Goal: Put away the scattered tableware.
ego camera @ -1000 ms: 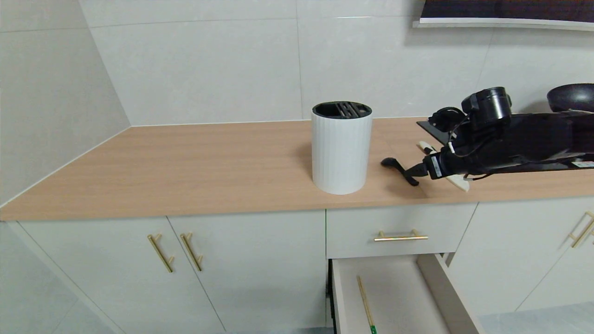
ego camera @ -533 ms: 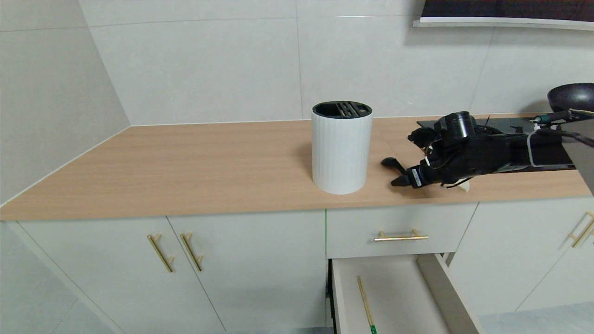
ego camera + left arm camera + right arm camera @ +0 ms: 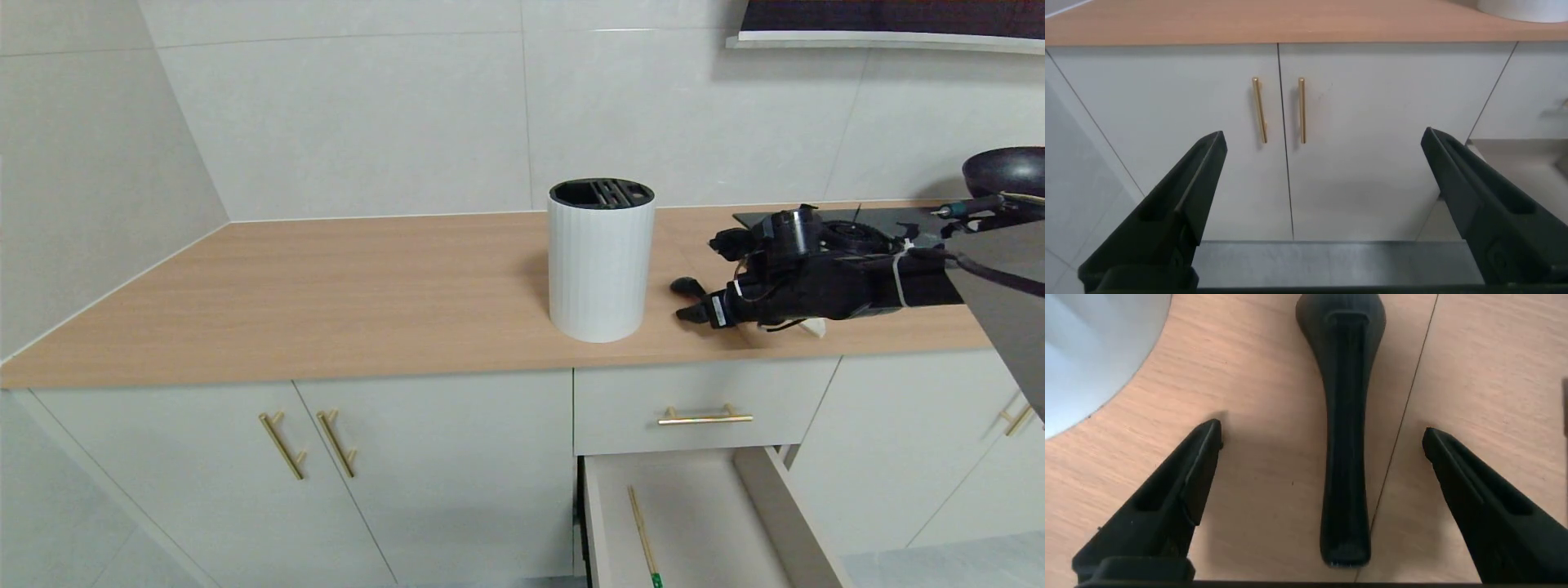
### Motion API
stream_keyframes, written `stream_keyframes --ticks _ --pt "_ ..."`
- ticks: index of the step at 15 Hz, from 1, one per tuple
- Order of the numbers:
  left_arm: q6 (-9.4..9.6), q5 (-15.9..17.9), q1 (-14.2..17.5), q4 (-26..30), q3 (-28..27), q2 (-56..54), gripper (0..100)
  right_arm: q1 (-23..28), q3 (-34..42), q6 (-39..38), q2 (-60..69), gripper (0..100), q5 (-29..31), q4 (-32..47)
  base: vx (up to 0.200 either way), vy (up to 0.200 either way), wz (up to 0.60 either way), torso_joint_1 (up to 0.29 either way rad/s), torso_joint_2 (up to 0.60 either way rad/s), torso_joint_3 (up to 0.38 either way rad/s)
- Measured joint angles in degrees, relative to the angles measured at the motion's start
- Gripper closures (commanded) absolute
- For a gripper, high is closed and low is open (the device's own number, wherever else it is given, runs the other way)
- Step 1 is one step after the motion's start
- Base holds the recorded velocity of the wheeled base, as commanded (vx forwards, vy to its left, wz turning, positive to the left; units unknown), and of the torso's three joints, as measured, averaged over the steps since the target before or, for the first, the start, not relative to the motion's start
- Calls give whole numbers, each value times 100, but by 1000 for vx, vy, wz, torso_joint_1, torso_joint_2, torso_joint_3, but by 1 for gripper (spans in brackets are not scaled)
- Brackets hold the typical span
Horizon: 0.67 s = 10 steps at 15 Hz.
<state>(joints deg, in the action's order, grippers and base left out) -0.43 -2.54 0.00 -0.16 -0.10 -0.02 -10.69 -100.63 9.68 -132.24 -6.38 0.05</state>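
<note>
A black utensil handle [image 3: 1346, 425] lies flat on the wooden counter [image 3: 367, 294], just right of the white ribbed holder [image 3: 602, 269] with its black slotted top. My right gripper [image 3: 695, 310] sits low on the counter, open, one finger on each side of that handle [image 3: 684, 285] without touching it. In the right wrist view the gripper [image 3: 1323, 445] straddles the handle, and the holder's base [image 3: 1094, 351] is at the corner. A white utensil [image 3: 812, 328] pokes out from under the right arm. My left gripper [image 3: 1323, 155] hangs open before the cabinet doors.
Below the counter an open drawer [image 3: 763, 498] holds a chopstick [image 3: 641, 531]. A black hob [image 3: 849, 220] and a dark pan [image 3: 1004, 167] are at the far right. Cabinet doors with gold handles [image 3: 1259, 110] stand below the counter edge. The counter's left half is bare.
My right arm has dropped to the counter and slid left, bringing its open fingers around the black handle. Holder and drawer have stayed put.
</note>
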Motion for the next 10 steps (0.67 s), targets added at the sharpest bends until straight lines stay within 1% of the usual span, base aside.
stream_keyframes --ticks 8,10 --pt "0 0 0 2 0 0 0 26 -17 -65 -30 100 11 -2 0 0 0 0 0 0" --pt "0 2 0 0 0 0 0 24 0 -388 77 100 28 68 0 0 0 0 0 0"
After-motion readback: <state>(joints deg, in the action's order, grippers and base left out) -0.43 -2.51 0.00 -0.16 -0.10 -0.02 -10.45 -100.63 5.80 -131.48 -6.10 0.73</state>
